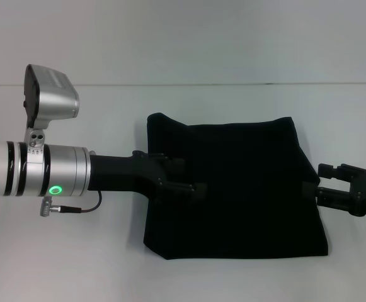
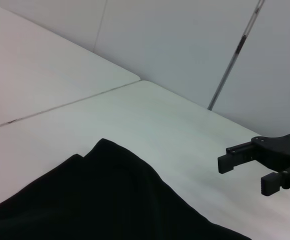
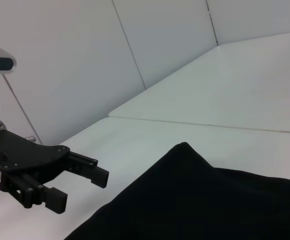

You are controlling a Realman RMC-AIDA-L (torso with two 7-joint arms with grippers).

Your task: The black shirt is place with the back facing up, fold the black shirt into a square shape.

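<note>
The black shirt lies folded into a rough rectangle in the middle of the white table, plain side up. It also fills the lower part of both wrist views. In the head view my left gripper hovers over the shirt's left edge, open with nothing between its fingers. The right wrist view shows it too, jaws apart. My right gripper sits at the shirt's right edge, open. In the left wrist view it hangs above bare table, holding nothing.
The white table has a seam running across its far part, with a pale wall behind. The left arm's silver wrist and camera housing reach in from the left.
</note>
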